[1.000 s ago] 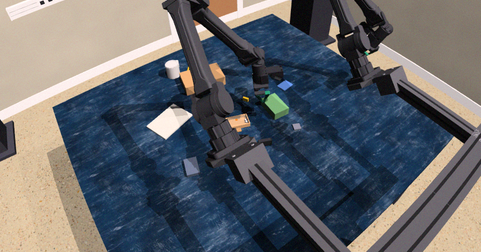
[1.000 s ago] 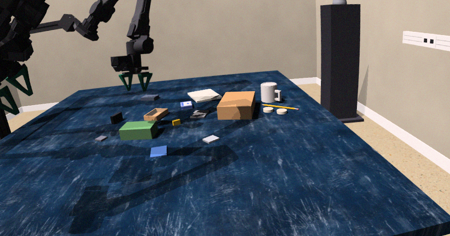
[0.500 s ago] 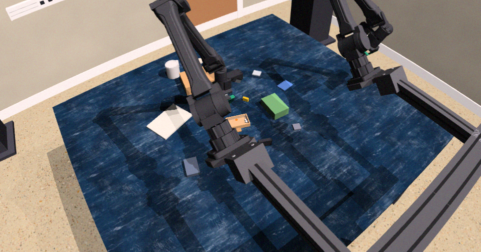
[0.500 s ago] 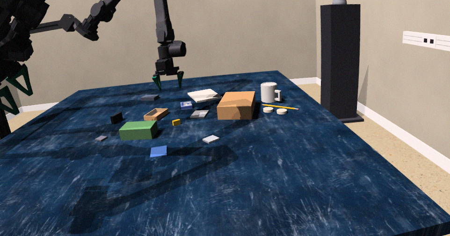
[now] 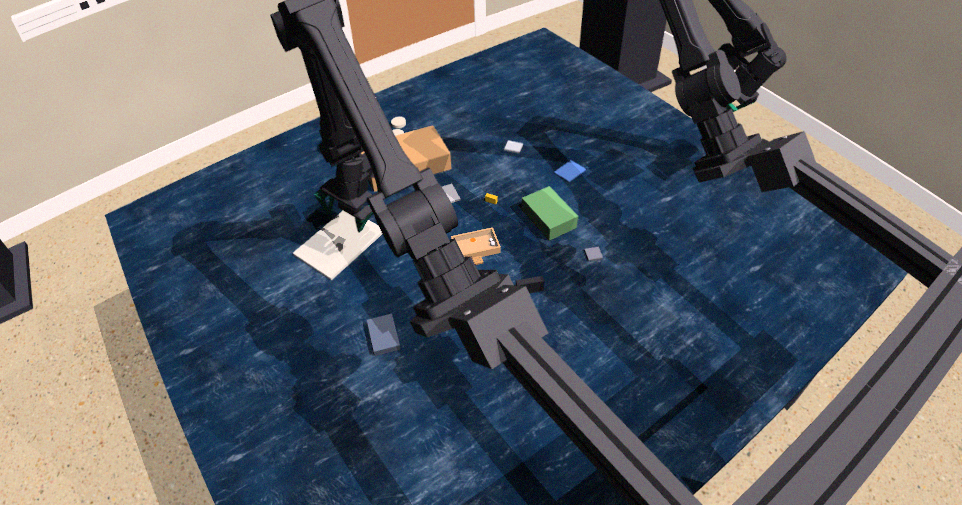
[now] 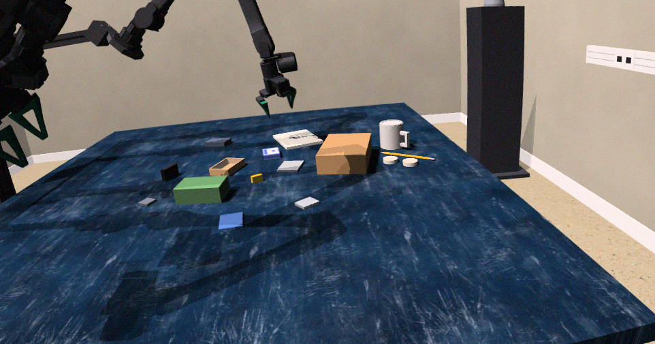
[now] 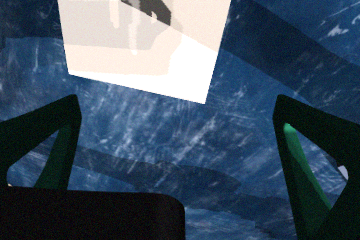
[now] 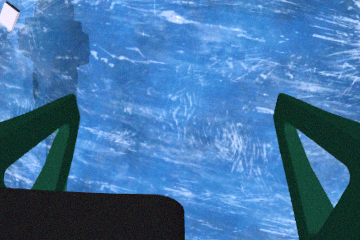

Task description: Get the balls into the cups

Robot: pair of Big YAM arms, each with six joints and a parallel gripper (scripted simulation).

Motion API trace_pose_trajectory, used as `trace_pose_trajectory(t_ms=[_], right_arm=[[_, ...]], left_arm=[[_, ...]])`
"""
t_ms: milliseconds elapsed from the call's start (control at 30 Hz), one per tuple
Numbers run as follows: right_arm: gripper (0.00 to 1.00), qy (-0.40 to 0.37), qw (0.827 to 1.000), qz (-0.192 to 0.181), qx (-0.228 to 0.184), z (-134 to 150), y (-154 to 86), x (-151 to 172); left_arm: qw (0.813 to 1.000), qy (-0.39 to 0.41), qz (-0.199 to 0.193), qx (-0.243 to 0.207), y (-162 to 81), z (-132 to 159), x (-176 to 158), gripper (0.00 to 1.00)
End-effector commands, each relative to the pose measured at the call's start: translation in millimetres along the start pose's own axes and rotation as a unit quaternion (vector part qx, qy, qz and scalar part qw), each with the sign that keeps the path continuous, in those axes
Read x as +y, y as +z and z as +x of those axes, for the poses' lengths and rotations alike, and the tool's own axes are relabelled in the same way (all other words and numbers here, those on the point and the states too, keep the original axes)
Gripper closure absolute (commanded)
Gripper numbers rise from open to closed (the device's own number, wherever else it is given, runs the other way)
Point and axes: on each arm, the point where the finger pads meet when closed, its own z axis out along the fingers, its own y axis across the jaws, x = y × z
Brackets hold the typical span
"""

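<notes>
The wooden puzzle (image 5: 476,243) is a small shallow tray lying flat on the blue table top, beside the left arm's base. It also shows in the exterior view (image 6: 227,165). An orange spot shows inside it, but the balls are too small to tell apart. My left gripper (image 6: 276,101) is open and empty. It hangs above the white booklet (image 5: 336,245), which fills the top of the left wrist view (image 7: 147,5). My right gripper (image 6: 18,128) is open and empty, held high over bare table far from the puzzle, as the right wrist view (image 8: 176,105) shows.
A green box (image 5: 550,212) lies right of the puzzle, and a cardboard box (image 5: 422,148) lies behind it. A mug (image 6: 392,133), a pencil (image 6: 408,156), a blue card (image 5: 569,171), a yellow block (image 5: 491,197), a black block (image 6: 169,172) and several grey tiles are scattered around.
</notes>
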Motion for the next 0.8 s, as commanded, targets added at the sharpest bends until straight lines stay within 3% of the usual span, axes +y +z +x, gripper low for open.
trace_pose_trajectory(t_ms=[0,167,367,433,767], right_arm=[[0.0,-0.004,1.0,0.004,0.0,-2.5,-2.5,-3.7],[0.0,-0.004,1.0,0.004,0.0,-2.5,-2.5,-3.7],[0.0,-0.004,1.0,0.004,0.0,-2.5,-2.5,-3.7],[0.0,-0.004,1.0,0.004,0.0,-2.5,-2.5,-3.7],[0.0,-0.004,1.0,0.004,0.0,-2.5,-2.5,-3.7]], left_arm=[[0.996,-0.078,-0.032,0.006,-3.4,32.1,44.0,0.0],[0.982,-0.173,-0.072,0.036,-7.7,111.6,98.8,0.0],[0.95,-0.278,-0.128,0.067,-29.0,211.8,153.9,0.0],[0.95,-0.278,-0.128,0.067,-29.0,211.8,153.9,0.0],[0.869,-0.423,-0.233,0.108,-100.3,374.2,215.0,0.0]])
